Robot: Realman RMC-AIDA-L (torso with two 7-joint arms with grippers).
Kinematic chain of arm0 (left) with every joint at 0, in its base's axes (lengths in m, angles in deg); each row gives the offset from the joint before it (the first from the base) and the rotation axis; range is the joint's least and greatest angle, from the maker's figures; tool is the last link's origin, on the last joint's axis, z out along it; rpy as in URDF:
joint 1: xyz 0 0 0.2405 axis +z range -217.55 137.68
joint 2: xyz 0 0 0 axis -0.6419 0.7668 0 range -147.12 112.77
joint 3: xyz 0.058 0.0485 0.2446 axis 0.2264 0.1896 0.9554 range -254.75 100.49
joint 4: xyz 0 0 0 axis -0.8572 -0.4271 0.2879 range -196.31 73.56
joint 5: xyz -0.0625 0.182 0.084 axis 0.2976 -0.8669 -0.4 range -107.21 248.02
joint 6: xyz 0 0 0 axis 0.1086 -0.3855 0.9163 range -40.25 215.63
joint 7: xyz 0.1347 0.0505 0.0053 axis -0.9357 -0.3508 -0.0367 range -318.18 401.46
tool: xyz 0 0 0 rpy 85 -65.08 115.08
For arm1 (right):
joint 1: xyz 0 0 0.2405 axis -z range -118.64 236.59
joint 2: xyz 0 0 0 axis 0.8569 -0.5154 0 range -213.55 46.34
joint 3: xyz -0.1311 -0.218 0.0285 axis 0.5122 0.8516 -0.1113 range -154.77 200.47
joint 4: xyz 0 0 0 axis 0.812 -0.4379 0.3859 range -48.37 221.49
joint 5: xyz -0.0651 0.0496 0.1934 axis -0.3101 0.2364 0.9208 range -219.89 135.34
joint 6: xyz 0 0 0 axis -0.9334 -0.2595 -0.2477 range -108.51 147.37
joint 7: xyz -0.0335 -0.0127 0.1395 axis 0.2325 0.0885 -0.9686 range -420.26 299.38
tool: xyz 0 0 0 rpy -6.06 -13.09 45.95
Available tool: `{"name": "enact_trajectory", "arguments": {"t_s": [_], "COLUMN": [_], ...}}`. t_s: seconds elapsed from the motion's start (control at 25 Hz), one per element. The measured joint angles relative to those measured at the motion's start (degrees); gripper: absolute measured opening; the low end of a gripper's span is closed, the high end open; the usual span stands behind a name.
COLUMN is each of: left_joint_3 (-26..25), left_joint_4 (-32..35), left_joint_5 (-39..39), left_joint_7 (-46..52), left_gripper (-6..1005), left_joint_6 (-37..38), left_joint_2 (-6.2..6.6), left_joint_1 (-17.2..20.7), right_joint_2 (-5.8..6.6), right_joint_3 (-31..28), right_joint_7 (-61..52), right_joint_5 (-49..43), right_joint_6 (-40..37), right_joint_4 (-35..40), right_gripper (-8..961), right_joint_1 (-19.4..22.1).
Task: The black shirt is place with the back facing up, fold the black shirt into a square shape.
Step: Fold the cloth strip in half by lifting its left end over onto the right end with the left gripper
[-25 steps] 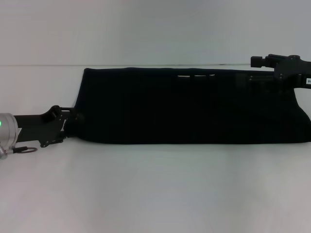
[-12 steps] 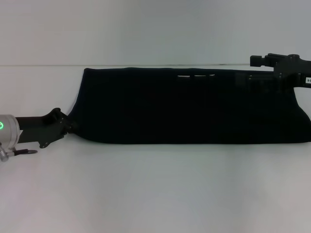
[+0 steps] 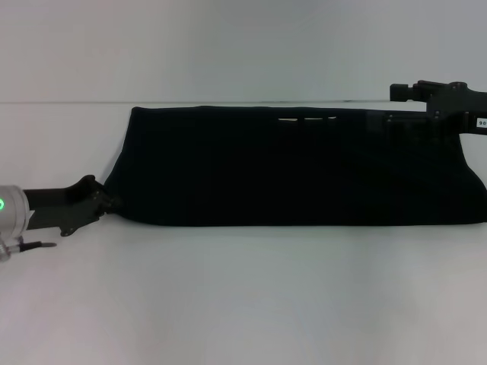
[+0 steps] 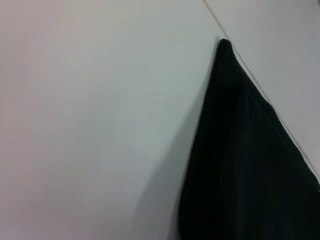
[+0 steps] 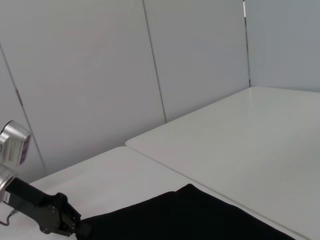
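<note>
The black shirt (image 3: 297, 167) is seen lying flat on the white counter (image 3: 243, 304) as a long, wide band, folded lengthwise. Its far edge runs close to the back border of the counter, and its near edge is almost straight. A small pale gap with light marks is seen near the far edge, a little toward the right end effector.

The left end effector (image 3: 106, 201) is placed low, just at the shirt's near corner on the robot's left side, and it touches the fabric there. Its fingers are closed on the cloth, though black fingers and black fabric run together. In the right wrist view the same left end effector (image 5: 75, 227) is seen at the same corner of the shirt (image 5: 200, 217), again in contact with the edge. In the left wrist view only the pointed corner of the shirt (image 4: 245, 160) and the bare counter (image 4: 100, 125) beside it are shown.

The right end effector (image 3: 407, 93) is found at the shirt's far corner on the robot's right side, above the fabric edge. Its fingers are open. The shirt lies between the two end effectors.
</note>
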Motion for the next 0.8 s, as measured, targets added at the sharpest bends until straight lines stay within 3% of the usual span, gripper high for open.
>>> {"name": "enact_trajectory", "arguments": {"t_s": [0.8], "left_joint_3": [-4.16], "left_joint_4": [1.26], "left_joint_5": [1.49], "left_joint_7": [-6.13], "left_gripper": [143], "left_joint_6": [4.91], "left_joint_2": [-0.08], "left_joint_1": [3.62], "right_joint_2": [-0.41], "right_joint_3": [0.0], "right_joint_7": [-0.14], "right_joint_5": [0.07], "right_joint_6": [-0.3], "right_joint_4": [-0.26], "right_gripper": [901], "right_joint_1": [-0.04]}}
